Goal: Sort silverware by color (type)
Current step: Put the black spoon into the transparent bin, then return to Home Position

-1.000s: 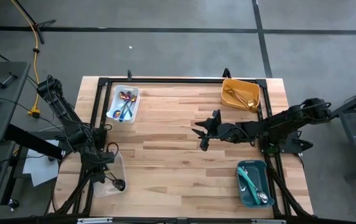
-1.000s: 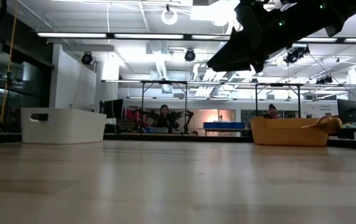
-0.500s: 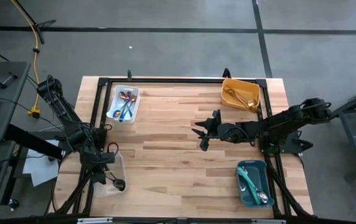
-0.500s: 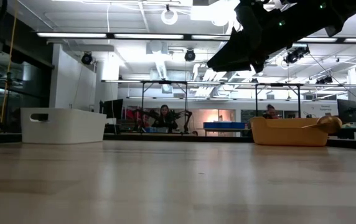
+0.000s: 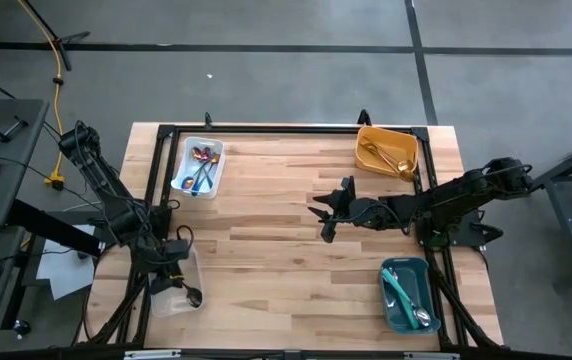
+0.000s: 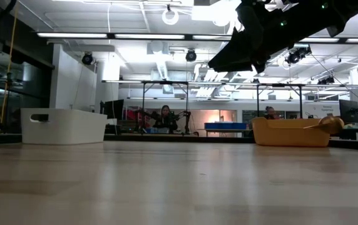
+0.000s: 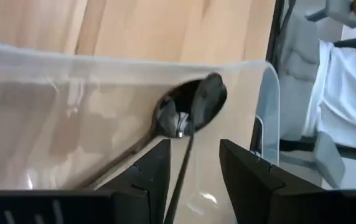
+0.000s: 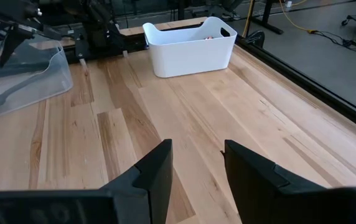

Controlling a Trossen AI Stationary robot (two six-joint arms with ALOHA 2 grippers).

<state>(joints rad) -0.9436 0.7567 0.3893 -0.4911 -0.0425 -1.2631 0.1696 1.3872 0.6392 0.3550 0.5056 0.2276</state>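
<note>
Silverware: slim spoons + utensils, all in bins, none loose on pale wooden surface [image 5: 276,250] as far as high view shows.
Black pcs: two dark slim spoons [image 7: 187,118] lie in clear plastic bin [image 5: 176,285], near left corner of surface; bowls against bin's end wall.
Rainbow pcs: iridescent spoons [image 5: 202,160] in white rectangular plastic bin [image 5: 199,168], far left.
Gold pcs: gold spoons [image 5: 386,158] in orange-yellow bin [image 5: 387,150], far right.
Teal pcs: silver utensils w/ teal-green handles [image 5: 401,290] in dark teal bin [image 5: 406,293], near right.
Left gripper [image 7: 193,165]: over clear bin, just above the black spoons; fingers part-open, a black spoon's handle between them. One spoon handle runs up through the gap but no pad touches it.
Right gripper [image 8: 196,165]: hovering mid-surface, well apart from every bin; fingers part-open, empty.
Step in hand (judgement): drop-off of a black pc into clear bin looks done; left arm at the release point.
Progress (judgement): each colour sits in own bin, so sort looks about complete.
Next move (judgement): lift left gripper straight up, clear of bin wall + spoon handle, so nothing gets dragged out; then check surface for any stray pc.
Risk: spoon handle between the fingers could snag on withdrawal.
</note>
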